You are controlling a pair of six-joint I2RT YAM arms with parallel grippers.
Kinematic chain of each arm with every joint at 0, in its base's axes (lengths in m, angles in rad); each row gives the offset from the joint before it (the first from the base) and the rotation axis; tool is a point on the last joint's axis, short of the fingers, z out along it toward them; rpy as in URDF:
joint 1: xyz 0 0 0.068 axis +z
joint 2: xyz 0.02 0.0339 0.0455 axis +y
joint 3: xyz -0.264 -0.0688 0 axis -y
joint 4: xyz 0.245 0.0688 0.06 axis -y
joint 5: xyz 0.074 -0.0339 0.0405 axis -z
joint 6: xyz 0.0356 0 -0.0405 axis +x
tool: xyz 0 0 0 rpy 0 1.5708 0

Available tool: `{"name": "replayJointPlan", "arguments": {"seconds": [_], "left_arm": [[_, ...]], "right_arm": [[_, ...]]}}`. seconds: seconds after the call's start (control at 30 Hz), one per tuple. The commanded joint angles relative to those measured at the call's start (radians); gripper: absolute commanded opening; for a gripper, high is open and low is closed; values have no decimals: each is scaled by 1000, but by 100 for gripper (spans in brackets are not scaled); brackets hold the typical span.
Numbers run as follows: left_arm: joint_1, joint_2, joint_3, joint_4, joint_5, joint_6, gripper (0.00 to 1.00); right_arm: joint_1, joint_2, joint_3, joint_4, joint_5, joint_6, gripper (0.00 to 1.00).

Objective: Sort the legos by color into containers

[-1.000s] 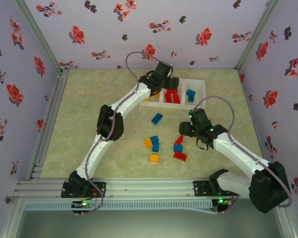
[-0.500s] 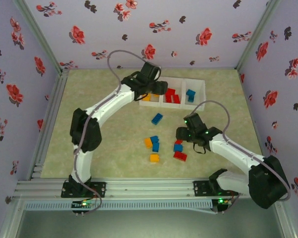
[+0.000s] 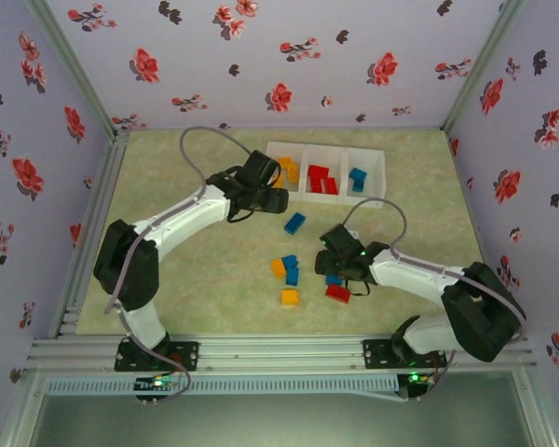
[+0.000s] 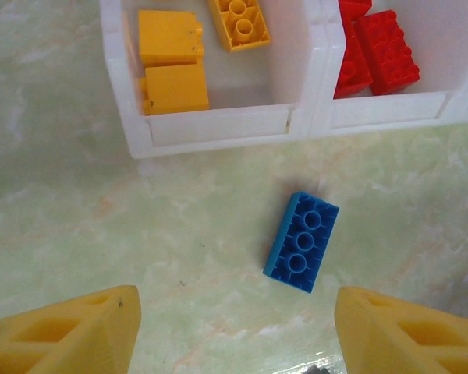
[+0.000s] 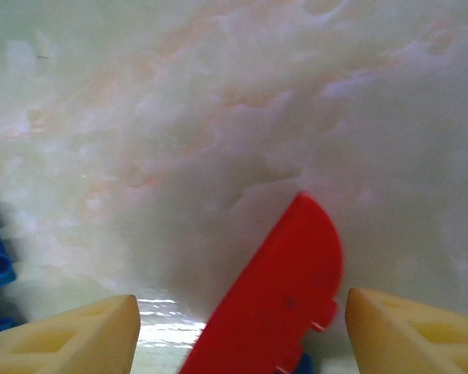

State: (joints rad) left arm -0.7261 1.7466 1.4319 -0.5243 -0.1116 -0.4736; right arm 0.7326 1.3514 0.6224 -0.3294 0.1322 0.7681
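Observation:
The white three-part tray (image 3: 378, 160) holds yellow bricks (image 3: 287, 170) on its left, red bricks (image 3: 320, 178) in the middle and blue bricks (image 3: 357, 178) on its right. My left gripper (image 3: 268, 197) hangs open just before the yellow compartment (image 4: 218, 128). A loose blue brick (image 4: 302, 241) lies studs-down between its fingers and the tray, closer to the right finger. My right gripper (image 3: 335, 264) is open and low over a red piece (image 5: 285, 296) with a rounded top, which stands between its fingertips (image 5: 62, 339) beside a blue brick (image 3: 334, 278).
More loose bricks lie mid-table: an orange one (image 3: 278, 267), two blue ones (image 3: 292, 271), a yellow one (image 3: 290, 297) and a red one (image 3: 337, 293). Flowered walls close in the table on three sides. Bare table lies to the left.
My left gripper has pulled back from over the tray toward the near left, empty. My right gripper has shifted left and down onto the red and blue bricks.

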Motion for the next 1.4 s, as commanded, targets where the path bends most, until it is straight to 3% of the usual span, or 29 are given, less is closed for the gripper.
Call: {"name": "replayJointPlan", "arguments": {"seconds": [0.0, 0.37, 0.63, 1.17, 1.37], "left_arm": [[-4, -63, -27, 37, -20, -33, 67], [-9, -93, -36, 7, -26, -27, 65], [-11, -106, -39, 2, -28, -24, 64], [-14, -125, -47, -19, -37, -20, 63], [-14, -153, -65, -17, -42, -17, 63]], "right_arm": [[21, 30, 50, 76, -4, 13, 70], [41, 144, 155, -45, 100, -67, 68], [47, 156, 158, -57, 123, -89, 59], [36, 130, 178, -100, 170, -154, 26], [-39, 55, 266, -166, 151, -275, 22]]}}
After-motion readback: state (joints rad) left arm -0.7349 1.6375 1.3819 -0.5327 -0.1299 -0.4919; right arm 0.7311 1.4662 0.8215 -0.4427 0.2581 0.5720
